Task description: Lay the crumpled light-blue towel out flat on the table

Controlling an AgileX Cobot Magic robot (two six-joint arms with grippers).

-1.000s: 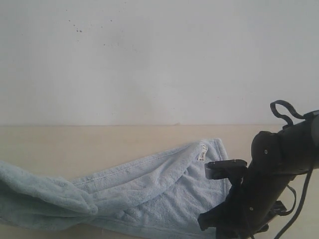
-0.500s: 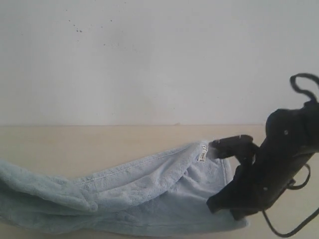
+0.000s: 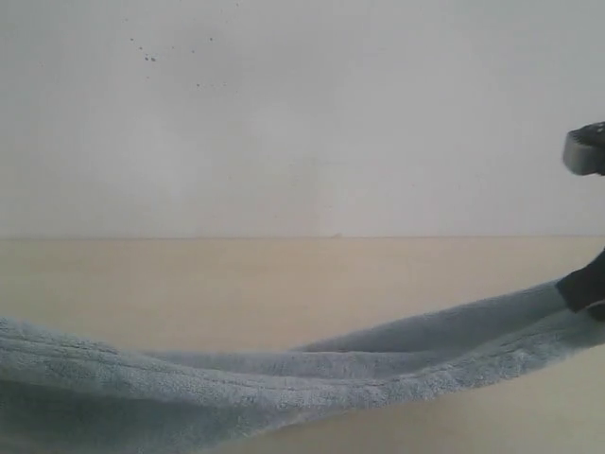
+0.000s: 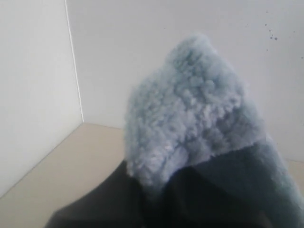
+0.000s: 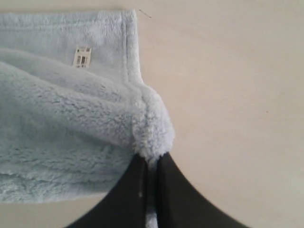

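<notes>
While your right end effector (image 5: 151, 161) pinches one corner of the towel (image 5: 66, 133), the left end effector (image 4: 159, 183) seems to clamp the other end; its long axis runs straight between them, middle sagging toward the table (image 3: 284, 284).

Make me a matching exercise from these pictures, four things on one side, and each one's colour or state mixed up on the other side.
Things:
1. towel
2. table
3. tag
4. right gripper

Descriptions:
A. black, shut on a fluffy corner
B. pale beige, smooth
C. small, white, near the hem
D. light blue, fluffy

Pairs: 1-D, 2-B, 3-C, 4-A
</notes>
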